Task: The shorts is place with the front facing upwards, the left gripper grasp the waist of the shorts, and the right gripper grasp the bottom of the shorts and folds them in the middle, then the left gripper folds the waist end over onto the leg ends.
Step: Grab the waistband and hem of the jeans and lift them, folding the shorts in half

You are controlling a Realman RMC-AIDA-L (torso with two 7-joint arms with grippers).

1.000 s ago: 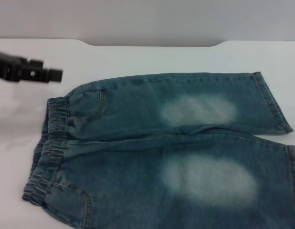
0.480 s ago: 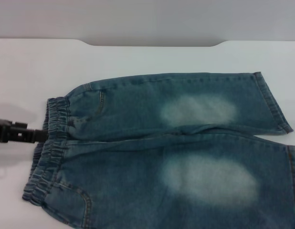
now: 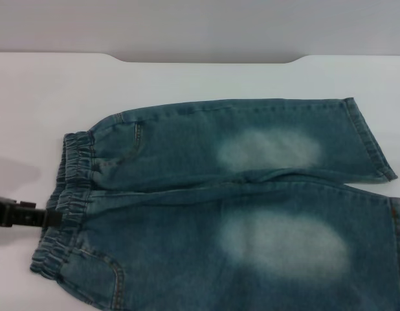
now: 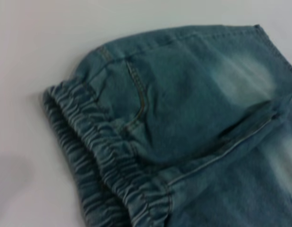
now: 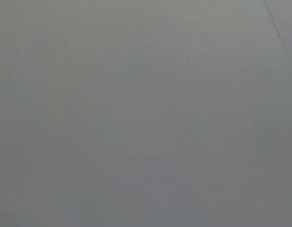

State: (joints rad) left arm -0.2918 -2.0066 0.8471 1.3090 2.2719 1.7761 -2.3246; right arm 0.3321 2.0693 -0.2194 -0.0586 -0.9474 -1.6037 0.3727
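Reaching in low over the tabletop (image 3: 187, 78), the left end effector (image 3: 50, 219) shows in the head view with its tip above the waist of the shorts (image 3: 69, 194); whether it is released or clenched cannot be told. The shorts (image 3: 239, 201) lie flat beyond that tip, legs running away from it to the leg ends (image 3: 371, 139). A risk: it may pinch only the top ruffle, so the layers separate when lifted. The left wrist view shows the gathered band directly ahead, no fingers visible. The right wrist view shows only blank grey; the right end effector is unseen.
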